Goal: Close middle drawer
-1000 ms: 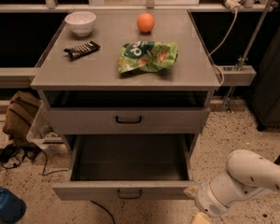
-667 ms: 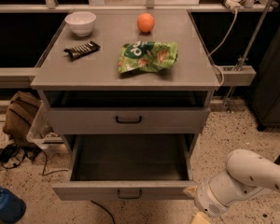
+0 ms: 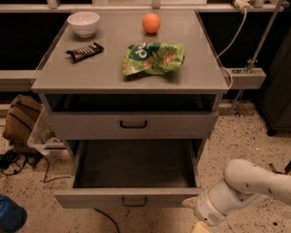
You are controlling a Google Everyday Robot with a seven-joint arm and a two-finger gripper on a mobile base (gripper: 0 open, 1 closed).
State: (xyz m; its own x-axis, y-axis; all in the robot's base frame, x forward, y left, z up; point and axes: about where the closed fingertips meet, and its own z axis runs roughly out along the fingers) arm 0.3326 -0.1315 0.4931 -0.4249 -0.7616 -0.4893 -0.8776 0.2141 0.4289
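The middle drawer [image 3: 87, 197] of the grey cabinet is pulled far out. Its low front panel faces me and carries a small black centre handle [image 3: 134, 201]. The inside is dark and looks empty. My gripper [image 3: 194, 213] is at the end of the white arm [image 3: 252, 186] at the bottom right. It sits just off the right end of the drawer's front panel, close to its corner. Whether it touches the panel cannot be told.
Above it is the taller-fronted top drawer [image 3: 133, 124], closed. On the cabinet top [image 3: 106, 72] are a white bowl [image 3: 83, 22], an orange [image 3: 151, 23], a green chip bag [image 3: 153, 58] and a dark snack bar [image 3: 85, 51]. A brown bag [image 3: 20, 118] and cables lie on the floor at left, and a blue object [image 3: 5, 215] at the bottom left.
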